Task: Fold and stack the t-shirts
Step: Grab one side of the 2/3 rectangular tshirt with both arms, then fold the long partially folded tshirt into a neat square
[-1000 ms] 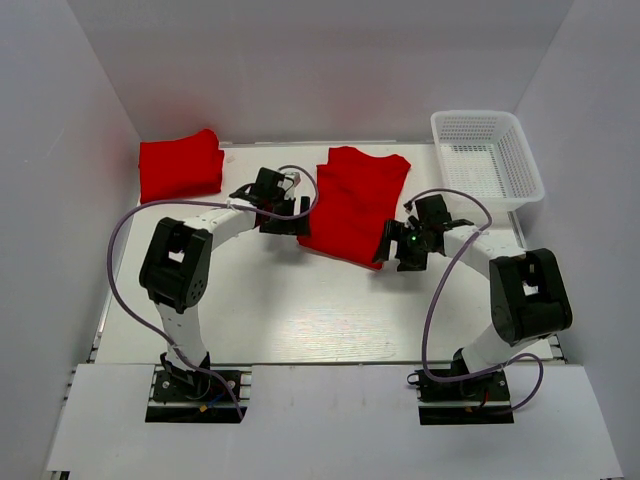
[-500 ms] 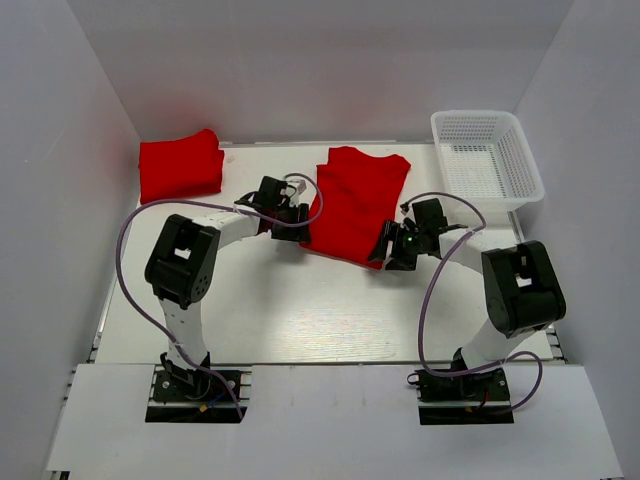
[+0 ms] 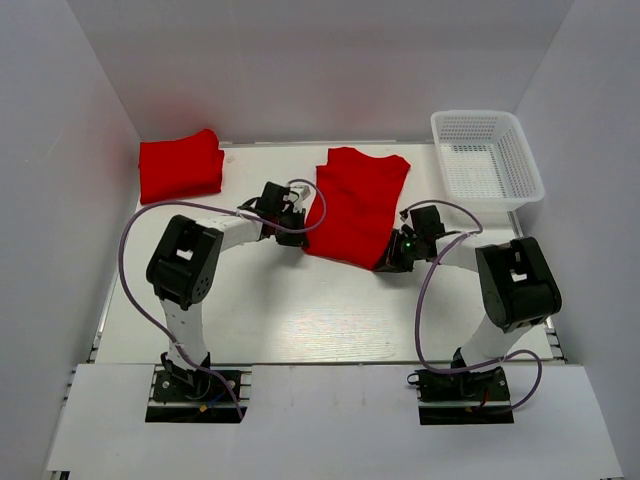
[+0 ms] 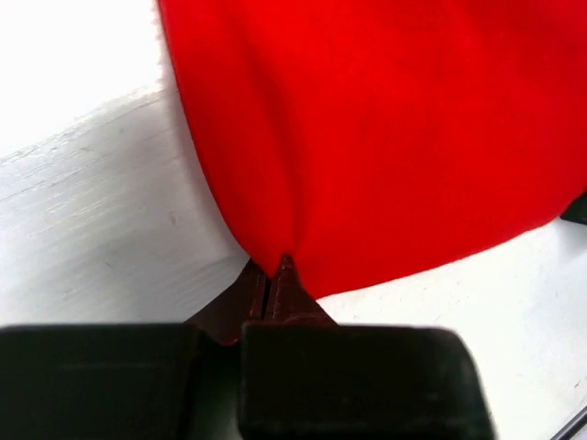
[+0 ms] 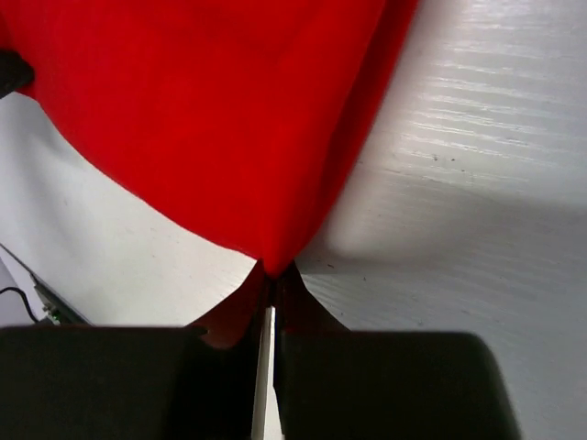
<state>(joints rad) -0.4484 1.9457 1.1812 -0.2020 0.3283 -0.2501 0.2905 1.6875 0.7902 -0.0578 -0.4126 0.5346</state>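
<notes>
A red t-shirt (image 3: 356, 203), folded into a long strip, lies in the middle of the white table. My left gripper (image 3: 299, 238) is shut on its near left corner; in the left wrist view the cloth (image 4: 385, 137) bunches to a point between the closed fingertips (image 4: 273, 271). My right gripper (image 3: 385, 262) is shut on the near right corner, and the right wrist view shows the red cloth (image 5: 211, 119) pinched at the tips (image 5: 273, 273). A second t-shirt (image 3: 180, 166), folded, lies at the far left.
A white mesh basket (image 3: 487, 158) stands at the far right corner. White walls close in the table on the left, back and right. Purple cables loop from both arms over the table.
Both grippers went from open to shut on the near corners of the middle t-shirt. Both have also moved inward and down to the cloth's edge.
</notes>
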